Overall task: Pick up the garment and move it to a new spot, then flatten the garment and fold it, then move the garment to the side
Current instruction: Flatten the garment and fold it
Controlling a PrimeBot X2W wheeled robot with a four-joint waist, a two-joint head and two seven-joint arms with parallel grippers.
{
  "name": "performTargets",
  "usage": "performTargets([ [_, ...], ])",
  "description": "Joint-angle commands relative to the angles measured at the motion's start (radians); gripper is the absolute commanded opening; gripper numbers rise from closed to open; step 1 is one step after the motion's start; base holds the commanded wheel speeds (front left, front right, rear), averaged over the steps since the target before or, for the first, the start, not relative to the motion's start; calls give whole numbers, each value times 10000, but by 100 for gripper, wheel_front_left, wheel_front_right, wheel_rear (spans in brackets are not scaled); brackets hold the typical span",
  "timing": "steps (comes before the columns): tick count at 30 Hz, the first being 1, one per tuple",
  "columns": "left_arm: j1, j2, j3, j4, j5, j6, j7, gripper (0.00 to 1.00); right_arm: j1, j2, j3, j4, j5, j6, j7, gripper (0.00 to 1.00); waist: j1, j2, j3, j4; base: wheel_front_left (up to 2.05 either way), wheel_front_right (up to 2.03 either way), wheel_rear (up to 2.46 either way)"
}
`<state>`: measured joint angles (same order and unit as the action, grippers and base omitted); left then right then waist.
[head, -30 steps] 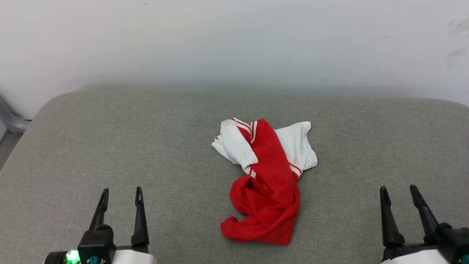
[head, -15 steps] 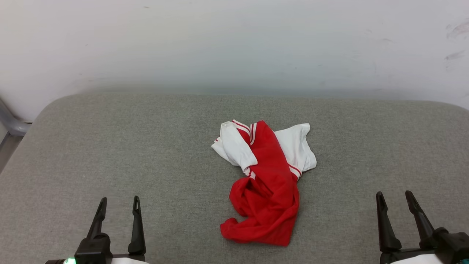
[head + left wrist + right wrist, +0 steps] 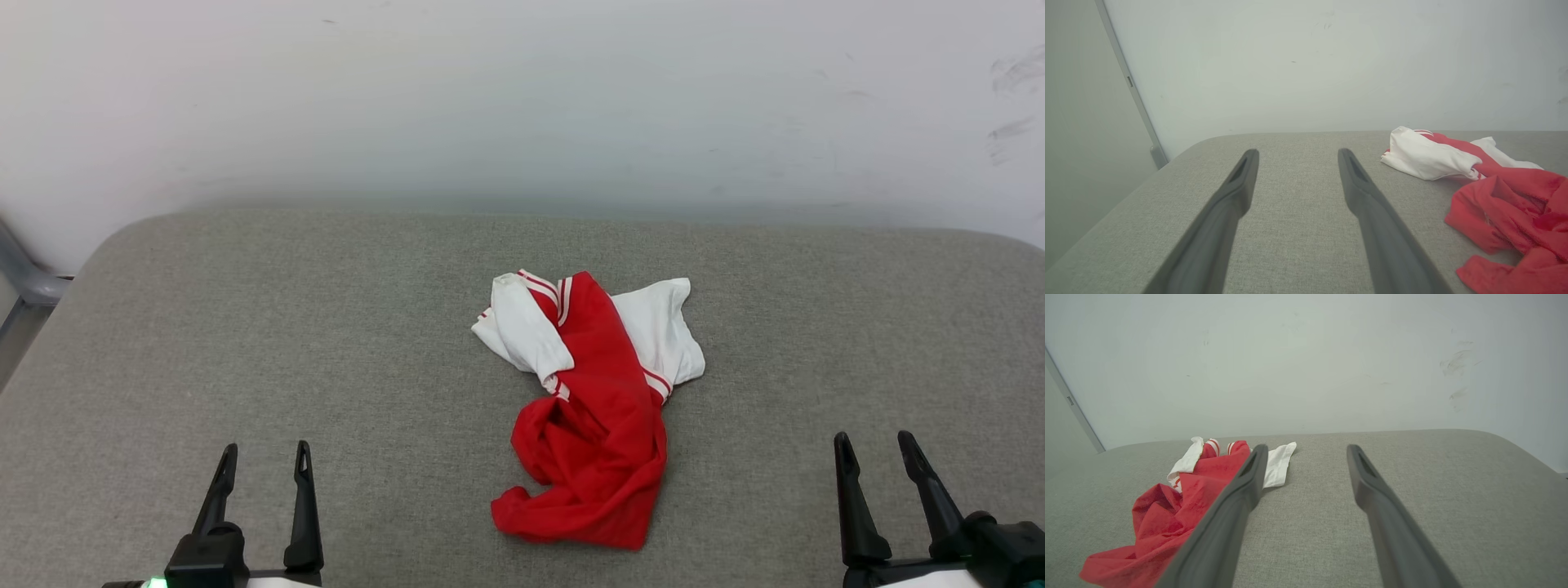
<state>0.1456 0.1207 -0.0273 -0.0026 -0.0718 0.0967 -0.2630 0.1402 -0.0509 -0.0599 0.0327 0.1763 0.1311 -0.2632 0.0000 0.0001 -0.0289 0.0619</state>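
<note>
You are at the very first step: the garment [image 3: 600,416] has not been picked up, and it lies in a crumpled heap on the grey padded bench [image 3: 326,327]. Its two white sleeves [image 3: 531,331] are at the end nearer the wall [image 3: 522,98], and its red body is bunched and twisted at the end nearer you. Your left tool [image 3: 267,447] hangs well to the left of the garment and your right tool [image 3: 873,436] well to the right. Both are nearer you than the heap, both have their fingers spread wide, and both are empty and touching nothing. The next move, as I judge it, is a reach inward and forward to the garment. Either tool could serve, since the cloth sits roughly midway between them. Aim for a raised fold, such as the rumpled red edge at the near end, so the fingers can close on fabric rather than skid over the bench. Take enough layers to lift the whole shirt clear before you carry it. A shallow pinch on soft knit is likely to slip, and a drag across the padded cover could tangle the heap further.
</note>
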Motion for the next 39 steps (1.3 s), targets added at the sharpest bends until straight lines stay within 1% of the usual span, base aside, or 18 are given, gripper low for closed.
performTargets([
  [1,113,-7,27,16,48,-18,-26,100,56,13,-2,10,15,-7,-24,100,0,-1,-4,2,0,0,0],
  [12,154,-189,266,105,256,-269,-26,100,-25,11,52,58,13,-7,-24,100,0,-1,-68,-74,0,0,0],
  [17,-500,-25,282,151,340,-588,-26,100,-117,11,42,57,2,-8,-24,100,0,-1,-25,-97,0,0,0],
  [19,-897,94,286,188,299,-769,-26,100,-161,13,44,50,-20,-7,-24,100,0,-1,14,-93,0,0,0],
  [22,-1812,362,200,459,255,-1231,-26,100,-207,11,73,11,-79,-7,-24,100,0,-1,108,-111,0,0,0],
  [24,-2468,603,111,829,199,-1559,-25,100,-279,11,121,0,-116,-8,-24,100,0,-1,192,-158,0,0,0],
  [27,-3575,930,-135,1371,50,-1919,7,100,-383,11,222,-16,-149,-7,-24,100,0,-1,343,-297,0,0,0],
  [29,-4352,1176,-392,1652,-77,-2085,246,100,-452,11,240,-42,-184,-7,-24,100,0,-1,503,-399,0,0,0],
  [33,-5800,1597,-1066,2154,-764,-2248,1323,100,-666,13,273,-107,-244,-7,-24,100,0,-1,918,-613,0,0,0],
  [36,-6809,1991,-1983,2373,-1661,-2256,2342,100,-840,11,250,-136,-288,-7,-24,100,0,-1,1194,-764,0,0,0],
  [39,-7698,2504,-2998,2592,-2813,-2253,3634,100,-983,13,235,-139,-320,-7,-24,100,0,-1,1455,-910,0,0,0],
])
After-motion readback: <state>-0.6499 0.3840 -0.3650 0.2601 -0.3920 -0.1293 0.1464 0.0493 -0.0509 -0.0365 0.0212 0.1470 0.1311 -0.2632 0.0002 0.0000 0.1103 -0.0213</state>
